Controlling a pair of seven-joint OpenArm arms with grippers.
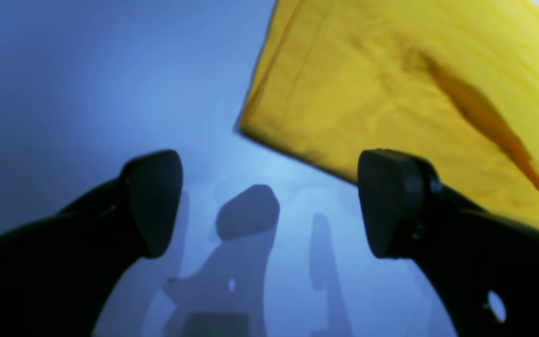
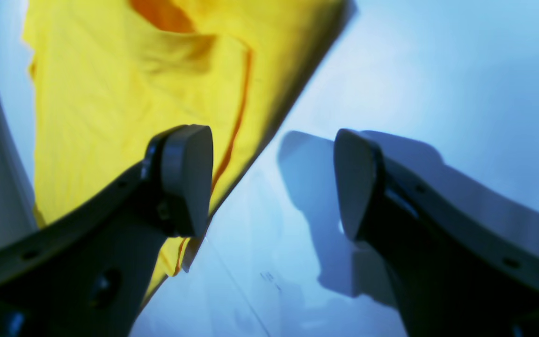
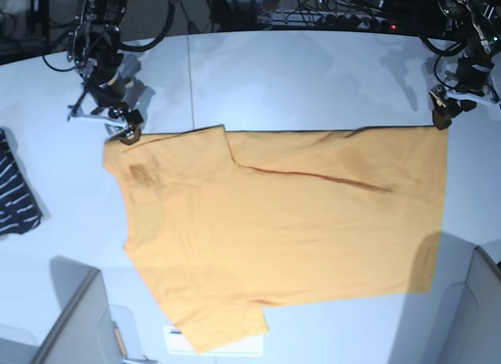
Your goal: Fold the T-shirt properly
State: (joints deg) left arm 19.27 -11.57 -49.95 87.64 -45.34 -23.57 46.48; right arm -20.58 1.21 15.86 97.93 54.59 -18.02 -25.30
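In the left wrist view, the left end effector point(image 1: 269, 203) has its two dark pads wide apart with nothing between them, hanging over bare bench point(image 1: 87, 84). The T-shirt point(image 1: 405, 79) fills the upper right of the frame, lying flat, its nearest corner just above the gap between the pads. One long crease runs down toward the right edge, so the cloth looks thin, soft and light; it should drape and wrinkle rather than hold a shape. A corner or a seamed edge is probably the surest place to pinch.

In the right wrist view, the right end effector point(image 2: 274, 182) is likewise spread and empty. The T-shirt point(image 2: 124, 103) occupies the upper left, its straight edge slanting down to the lower left and passing behind the left pad. The right half of the frame is open bench point(image 2: 438, 70), carrying only the shadow of the pads.

In the base view, the T-shirt point(image 3: 290, 231) lies spread across the middle of the bench point(image 3: 313, 74), one layer apparently folded over along the top. The left end effector point(image 3: 442, 117) sits at the shirt's upper right corner, and the right end effector point(image 3: 129, 135) at its upper left corner. A dark striped garment point(image 3: 14, 188) lies at the left edge, well apart. Grey panels point(image 3: 78, 321) stand in both lower corners, near the shirt's lower edge, so room looks tighter there; the top of the bench is free.
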